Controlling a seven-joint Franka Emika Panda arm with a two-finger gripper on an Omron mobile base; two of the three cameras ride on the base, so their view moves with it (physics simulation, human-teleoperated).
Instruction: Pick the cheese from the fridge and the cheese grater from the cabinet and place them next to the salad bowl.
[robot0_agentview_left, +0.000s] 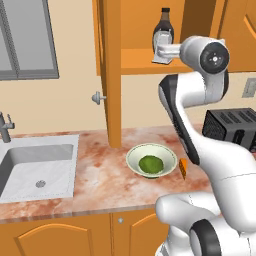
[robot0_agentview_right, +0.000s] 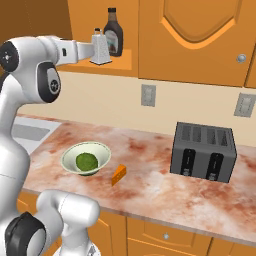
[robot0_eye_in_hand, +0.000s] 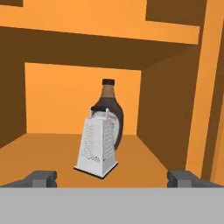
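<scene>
The silver cheese grater (robot0_eye_in_hand: 97, 146) stands upright on the shelf (robot0_eye_in_hand: 48, 148) of the open cabinet (robot0_agentview_left: 111, 75), in front of a dark brown bottle (robot0_eye_in_hand: 111, 105). My gripper (robot0_eye_in_hand: 112, 177) is open and level with the grater (robot0_agentview_right: 100, 47), a little short of it, with nothing held. Its fingertips (robot0_eye_in_hand: 41, 177) sit wide on either side. On the counter, the orange cheese (robot0_agentview_right: 119, 174) wedge lies just right of the salad bowl (robot0_agentview_right: 102, 150) with its green lump. The cheese (robot0_agentview_left: 184, 168) and the bowl (robot0_agentview_left: 135, 152) sit close together, below my arm. The fridge is out of view.
A dark toaster (robot0_agentview_right: 202, 150) stands at the back right of the marble counter (robot0_agentview_right: 150, 195). A sink (robot0_agentview_left: 37, 167) with a faucet (robot0_agentview_left: 5, 127) lies to the left. The open cabinet door juts toward me, left of the bowl. Closed wall cupboards (robot0_agentview_right: 200, 35) hang to the right.
</scene>
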